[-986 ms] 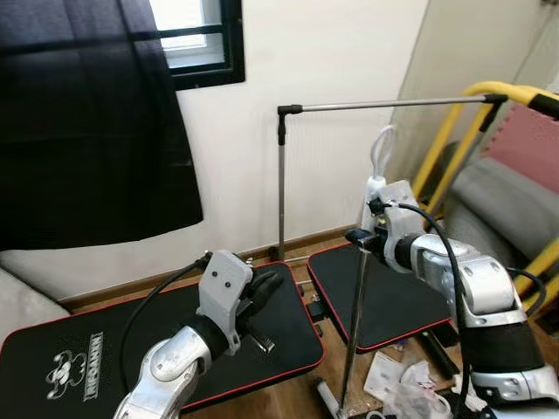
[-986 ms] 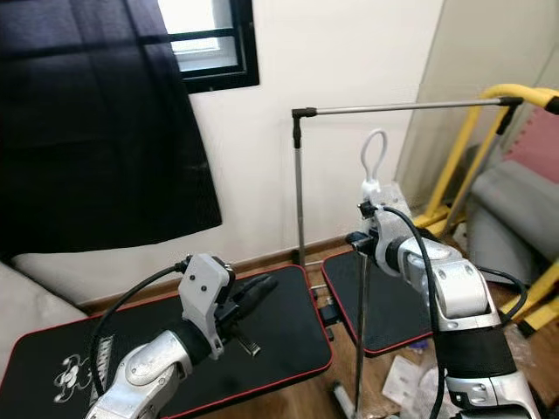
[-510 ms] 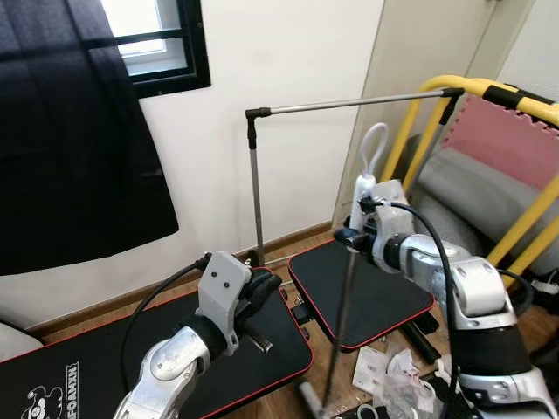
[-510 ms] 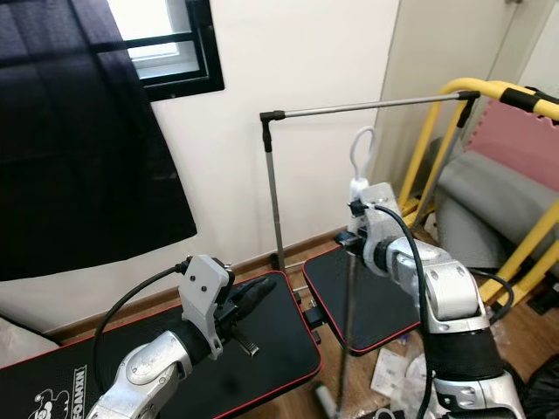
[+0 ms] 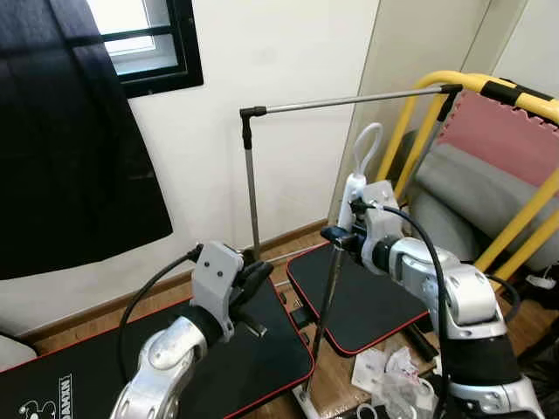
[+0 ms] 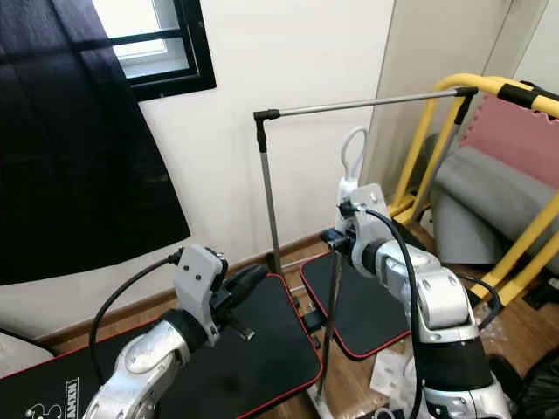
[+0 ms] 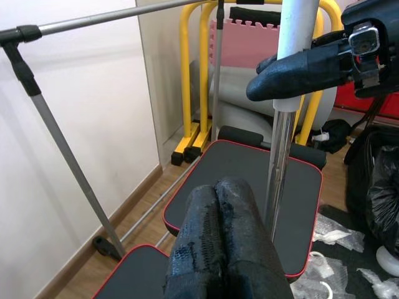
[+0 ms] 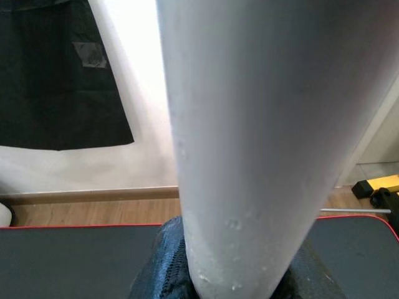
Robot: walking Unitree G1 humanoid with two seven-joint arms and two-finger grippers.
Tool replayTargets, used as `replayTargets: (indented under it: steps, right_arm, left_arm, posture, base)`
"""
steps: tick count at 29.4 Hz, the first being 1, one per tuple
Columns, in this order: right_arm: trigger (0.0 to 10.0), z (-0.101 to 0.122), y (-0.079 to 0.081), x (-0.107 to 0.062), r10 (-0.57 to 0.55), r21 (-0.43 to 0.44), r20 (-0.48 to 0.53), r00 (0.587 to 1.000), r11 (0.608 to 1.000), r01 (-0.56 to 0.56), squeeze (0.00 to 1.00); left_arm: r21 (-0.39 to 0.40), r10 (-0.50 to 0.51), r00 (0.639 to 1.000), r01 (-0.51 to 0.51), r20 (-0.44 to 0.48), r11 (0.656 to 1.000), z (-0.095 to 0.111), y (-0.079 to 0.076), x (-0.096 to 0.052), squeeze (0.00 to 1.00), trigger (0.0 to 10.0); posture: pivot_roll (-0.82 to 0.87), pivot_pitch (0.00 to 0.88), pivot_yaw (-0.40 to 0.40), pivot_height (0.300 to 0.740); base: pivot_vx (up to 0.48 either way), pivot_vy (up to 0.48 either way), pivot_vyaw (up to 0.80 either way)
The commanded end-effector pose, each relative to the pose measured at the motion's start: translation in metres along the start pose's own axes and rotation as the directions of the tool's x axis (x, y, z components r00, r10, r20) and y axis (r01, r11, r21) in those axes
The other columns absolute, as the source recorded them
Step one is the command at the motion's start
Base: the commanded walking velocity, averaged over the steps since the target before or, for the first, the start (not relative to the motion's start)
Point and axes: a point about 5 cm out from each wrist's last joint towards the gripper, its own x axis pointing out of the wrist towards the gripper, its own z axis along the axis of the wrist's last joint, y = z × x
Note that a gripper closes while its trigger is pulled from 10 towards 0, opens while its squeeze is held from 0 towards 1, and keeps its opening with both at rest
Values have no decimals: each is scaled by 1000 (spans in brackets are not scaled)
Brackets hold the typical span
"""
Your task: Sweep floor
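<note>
Broom with grey metal pole and white looped handle (image 5: pixel 330 279) stands at our one o'clock, our right gripper (image 5: pixel 336 236) pinching it; our left gripper (image 5: pixel 253 279), fingers pressed together, hovers at eleven above black red-edged mats (image 5: pixel 271 349).

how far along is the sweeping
Done: the right pincer is shut on the white-handled metal broom pole, held nearly upright. In hand: its lower end sits by white paper scraps on the wooden floor. Left: the scraps lie uncollected; the left pincer is shut, holding nothing.
</note>
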Motion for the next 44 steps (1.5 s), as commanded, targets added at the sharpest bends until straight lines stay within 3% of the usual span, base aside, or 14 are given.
replayTargets:
  steps: [1,24,44]
  right_arm:
    - [10000,8,5,0,27,-10,46,999,1000,-27,0]
    - [10000,5,8,1,34,-26,70,997,999,-32,0]
    - [10000,12,-1,1,-40,8,118,992,999,40,0]
  left_arm:
    - [16,106,994,-106,-14,994,-3,7,-1,0,10000]
    - [43,101,995,-100,-21,994,-3,10,4,0,10000]
    - [28,102,995,-102,-14,994,-2,8,2,0,10000]
  posture:
    - [-98,0,-66,740]
    - [-95,0,-64,740]
    - [-93,0,-66,740]
  base:
    - [0,0,-800]
    - [0,0,-800]
    - [0,0,-800]
